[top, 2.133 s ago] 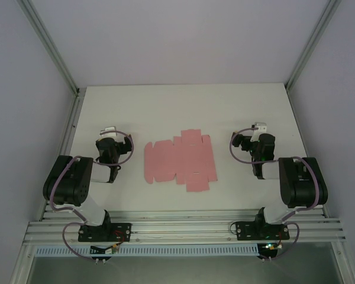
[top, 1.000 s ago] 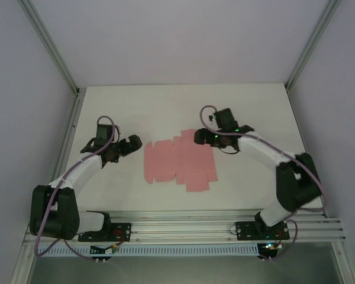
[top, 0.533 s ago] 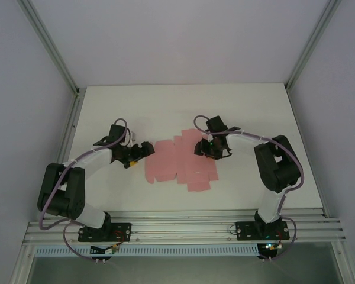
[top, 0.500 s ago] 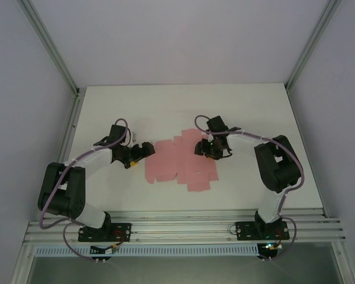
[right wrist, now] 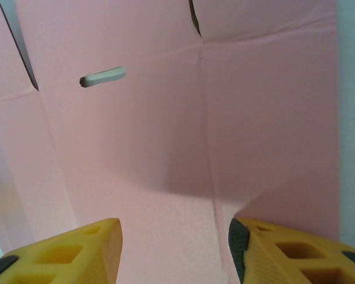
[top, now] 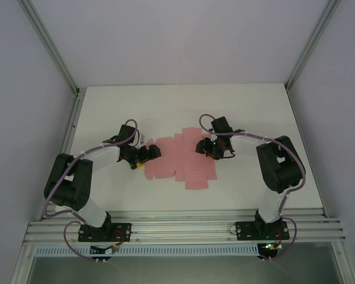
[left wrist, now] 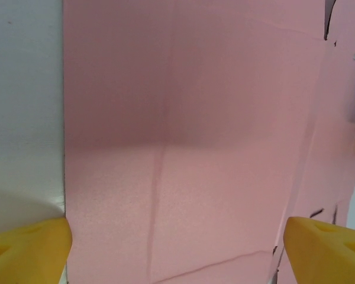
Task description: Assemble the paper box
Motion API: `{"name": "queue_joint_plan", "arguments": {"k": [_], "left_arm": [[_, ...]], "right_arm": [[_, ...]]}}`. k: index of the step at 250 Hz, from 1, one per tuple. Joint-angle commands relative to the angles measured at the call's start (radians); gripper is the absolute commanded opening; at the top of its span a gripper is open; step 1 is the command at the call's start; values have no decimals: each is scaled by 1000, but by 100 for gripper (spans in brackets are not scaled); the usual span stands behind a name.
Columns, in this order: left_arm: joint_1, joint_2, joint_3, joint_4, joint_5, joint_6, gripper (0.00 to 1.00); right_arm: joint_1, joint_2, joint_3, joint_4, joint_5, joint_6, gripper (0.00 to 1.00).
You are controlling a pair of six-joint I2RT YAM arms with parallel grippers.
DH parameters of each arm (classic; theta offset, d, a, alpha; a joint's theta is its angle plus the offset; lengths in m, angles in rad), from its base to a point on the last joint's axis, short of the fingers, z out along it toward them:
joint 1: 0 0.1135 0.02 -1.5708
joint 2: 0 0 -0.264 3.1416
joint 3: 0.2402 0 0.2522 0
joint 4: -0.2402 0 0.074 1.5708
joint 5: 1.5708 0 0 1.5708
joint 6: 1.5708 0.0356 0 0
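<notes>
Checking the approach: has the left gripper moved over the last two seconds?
Yes. The left gripper has moved right, away from the table's left rail, to the pink sheet's left edge.

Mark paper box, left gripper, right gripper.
paper box [top: 180, 160]: top external, sheet's middle panel.
left gripper [left wrist: 177, 245]: left wrist, midway between fingertips.
right gripper [right wrist: 174, 242]: right wrist, midway between fingertips.

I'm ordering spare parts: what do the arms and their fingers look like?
The left arm and right arm have white links, black joints and looping purplish cables. The left gripper and right gripper are black with yellow fingers.
</notes>
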Motion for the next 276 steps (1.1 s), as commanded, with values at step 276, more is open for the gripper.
{"name": "queue_joint_plan", "arguments": {"k": [276], "left_arm": [[-120, -49, -37, -22, -222, -116, 95]], "right_arm": [[-31, 58, -115, -72, 46, -36, 53]]}}
